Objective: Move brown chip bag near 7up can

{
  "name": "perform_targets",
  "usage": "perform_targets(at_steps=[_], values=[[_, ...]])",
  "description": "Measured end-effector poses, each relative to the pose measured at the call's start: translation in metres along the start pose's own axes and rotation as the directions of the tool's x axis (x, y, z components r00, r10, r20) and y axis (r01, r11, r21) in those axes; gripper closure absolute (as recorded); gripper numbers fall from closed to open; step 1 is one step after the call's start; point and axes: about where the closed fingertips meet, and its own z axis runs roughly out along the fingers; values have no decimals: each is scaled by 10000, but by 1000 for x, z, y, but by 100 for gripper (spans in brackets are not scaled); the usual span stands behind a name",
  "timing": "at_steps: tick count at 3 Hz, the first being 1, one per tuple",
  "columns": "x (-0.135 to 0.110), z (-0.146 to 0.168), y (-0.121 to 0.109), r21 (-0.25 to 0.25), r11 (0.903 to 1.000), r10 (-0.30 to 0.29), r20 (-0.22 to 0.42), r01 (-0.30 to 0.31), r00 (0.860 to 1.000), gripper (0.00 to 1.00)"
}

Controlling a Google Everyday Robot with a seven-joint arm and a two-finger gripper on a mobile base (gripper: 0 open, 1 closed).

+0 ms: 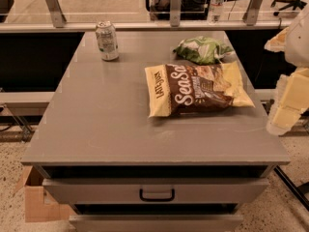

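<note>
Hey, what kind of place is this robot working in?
Probably an office or lab: a grey drawer cabinet serves as worktop, and a rolling office chair stands beyond a glass partition. The robot's hand hangs off the cabinet's right edge.

We look down from above the table's near edge, facing the far rail, fairly close; our gripper sits at the frame's right edge.

My cream pincer is right of the grey table; brown chip bag has yellow ends, 7up can green marks.
</note>
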Motion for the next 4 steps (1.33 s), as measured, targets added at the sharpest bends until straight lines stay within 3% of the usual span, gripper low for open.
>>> perform_targets(at_steps=[1, 2, 3, 4], values=[[0, 0, 0, 2, 10000, 0, 1, 0, 10000, 0], [-7, 16, -16, 25, 9994, 326, 1397, -333, 9897, 0], [-15, 38, -38, -160, 9974, 723, 3167, -709, 9458, 0], [-24, 61, -48, -549, 9972, 682, 3908, -507, 9180, 0]])
